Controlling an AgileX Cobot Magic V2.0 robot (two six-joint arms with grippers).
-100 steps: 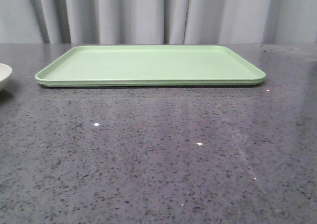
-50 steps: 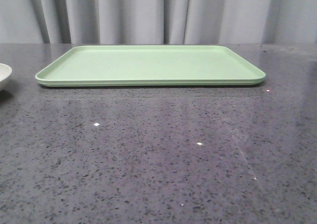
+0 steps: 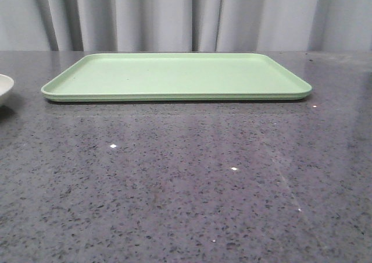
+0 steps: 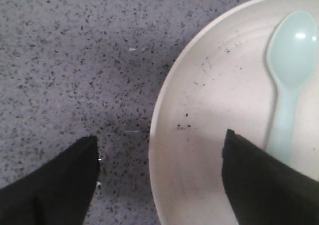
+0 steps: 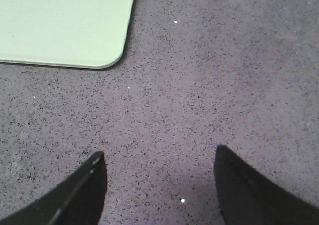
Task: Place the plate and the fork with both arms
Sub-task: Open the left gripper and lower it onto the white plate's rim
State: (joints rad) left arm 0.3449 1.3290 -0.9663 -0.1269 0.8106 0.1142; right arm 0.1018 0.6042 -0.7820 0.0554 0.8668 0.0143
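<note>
The off-white speckled plate (image 4: 214, 115) fills much of the left wrist view; its edge shows at the far left of the front view (image 3: 4, 88). A pale blue-green fork (image 4: 289, 75) lies in it. My left gripper (image 4: 160, 145) is open, its jaws straddling the plate's rim, one over the table and one over the plate. My right gripper (image 5: 159, 158) is open and empty over bare table, near a corner of the light-green tray (image 5: 65, 26).
The light-green tray (image 3: 174, 75) lies at the back middle of the dark speckled table (image 3: 186, 181). Grey curtains (image 3: 186, 16) hang behind. Neither arm shows in the front view.
</note>
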